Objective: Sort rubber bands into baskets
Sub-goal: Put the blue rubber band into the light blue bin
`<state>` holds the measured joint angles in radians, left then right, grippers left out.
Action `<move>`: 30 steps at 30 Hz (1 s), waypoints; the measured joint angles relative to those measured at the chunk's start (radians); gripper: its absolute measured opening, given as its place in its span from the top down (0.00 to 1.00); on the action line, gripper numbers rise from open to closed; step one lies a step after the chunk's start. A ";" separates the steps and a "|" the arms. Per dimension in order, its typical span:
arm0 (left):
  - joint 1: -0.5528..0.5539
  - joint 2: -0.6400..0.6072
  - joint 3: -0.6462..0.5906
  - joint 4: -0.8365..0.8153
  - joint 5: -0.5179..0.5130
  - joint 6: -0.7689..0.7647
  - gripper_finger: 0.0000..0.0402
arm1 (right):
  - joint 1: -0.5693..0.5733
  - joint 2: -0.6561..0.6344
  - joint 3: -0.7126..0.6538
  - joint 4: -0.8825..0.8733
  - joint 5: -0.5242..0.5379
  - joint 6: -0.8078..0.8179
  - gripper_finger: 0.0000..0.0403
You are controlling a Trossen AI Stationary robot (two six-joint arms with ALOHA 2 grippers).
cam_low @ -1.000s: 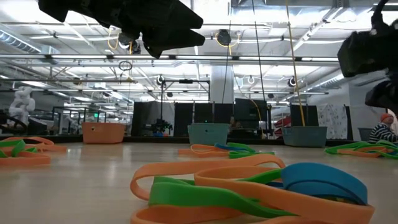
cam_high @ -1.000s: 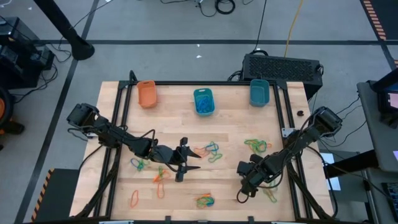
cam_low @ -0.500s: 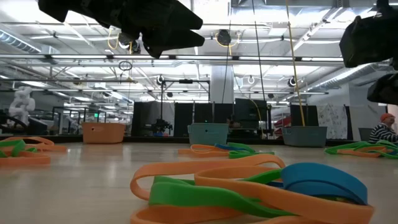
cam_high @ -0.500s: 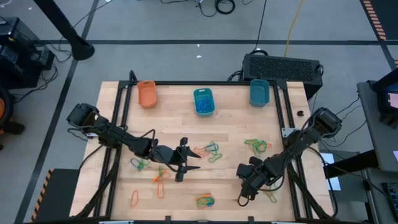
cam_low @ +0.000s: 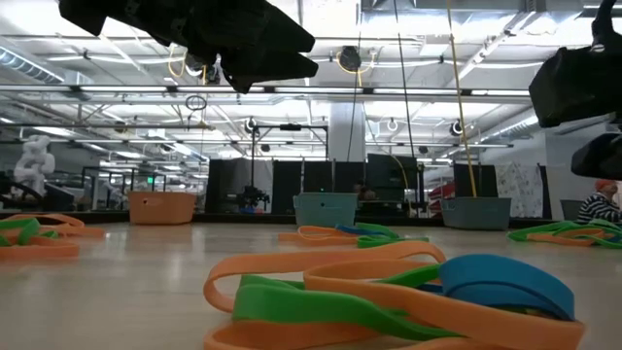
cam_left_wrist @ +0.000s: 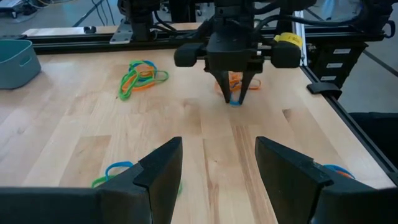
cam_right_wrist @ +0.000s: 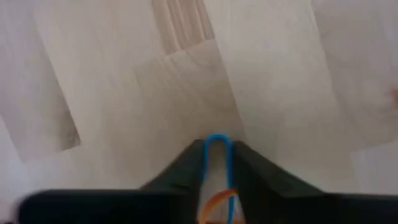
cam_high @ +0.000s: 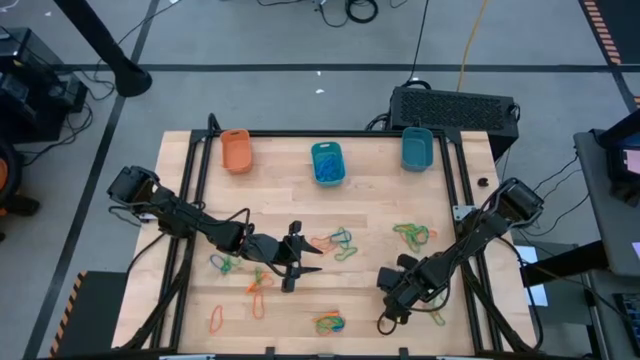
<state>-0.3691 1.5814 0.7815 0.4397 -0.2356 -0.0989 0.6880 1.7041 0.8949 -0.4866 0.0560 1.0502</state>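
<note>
From above, your right gripper (cam_high: 385,318) works low at the worktop's (cam_high: 380,205) near-right. Its wrist view shows the jaws pinched on a blue rubber band (cam_right_wrist: 217,163), light and floppy; grip one strand. Left gripper (cam_left_wrist: 217,180) hovers partly open, empty.

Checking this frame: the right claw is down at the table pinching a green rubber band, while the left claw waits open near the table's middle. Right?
Not quite. The band pinched in the right claw is blue, not green: the right wrist view shows a blue rubber band looped between its fingers, and the left wrist view shows blue at its tips. The rest holds: it is down at the table, and the left claw waits open near the middle.
</note>
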 joint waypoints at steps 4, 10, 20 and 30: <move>0.000 0.000 0.000 -0.001 0.000 0.000 0.48 | 0.002 -0.003 0.029 0.022 0.013 -0.063 0.97; 0.000 0.000 0.000 -0.010 0.000 0.000 0.48 | 0.023 -0.009 0.145 0.026 0.121 -0.187 0.99; 0.000 0.055 0.000 0.100 0.017 -0.020 0.48 | 0.082 -0.048 0.300 0.015 0.395 -0.375 1.00; 0.016 0.332 0.022 0.632 0.071 -0.052 0.48 | 0.041 -0.055 0.322 0.075 0.830 -0.455 1.00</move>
<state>-0.3534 1.9130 0.8030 1.0716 -0.1647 -0.1505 0.7294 1.6493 1.2167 -0.4121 0.8859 0.5949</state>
